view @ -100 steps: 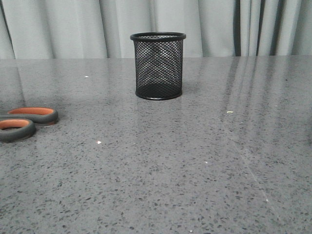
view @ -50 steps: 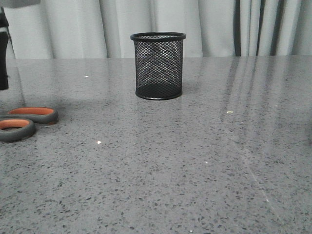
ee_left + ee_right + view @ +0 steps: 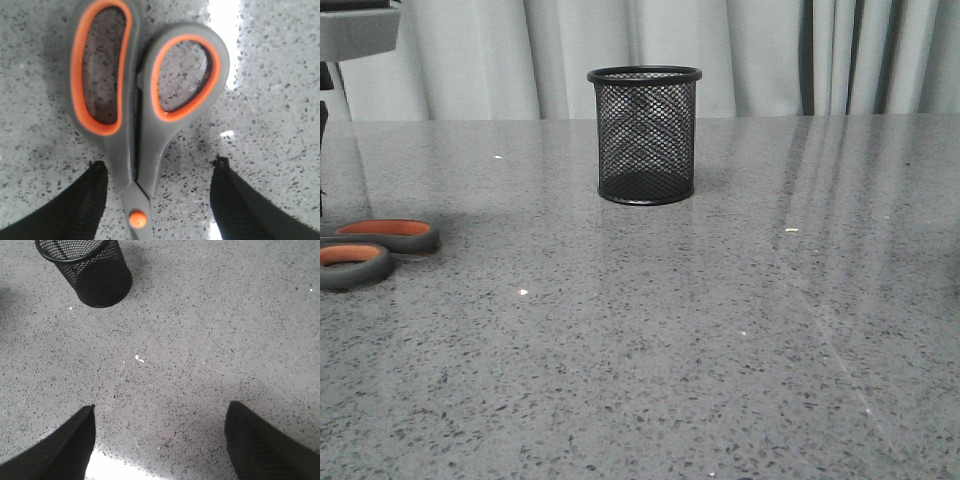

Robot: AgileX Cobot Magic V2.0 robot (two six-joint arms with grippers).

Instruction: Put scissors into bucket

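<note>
Scissors [image 3: 135,125]: flat on table [image 3: 720,350], between left gripper's [image 3: 157,200] wide-spread fingers [image 3: 80,205], untouched; pivot nearest gripper, loops pointing away. Right gripper [image 3: 160,440] wide open.

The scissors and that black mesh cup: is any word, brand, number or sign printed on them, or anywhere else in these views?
None can be read in any view.
Scissors: grey handles, orange-lined loops and a plain orange pivot dot; no lettering on what shows.
Cup: bare black mesh with a plain rim, no label.
Table and curtain: no print or signs.
</note>
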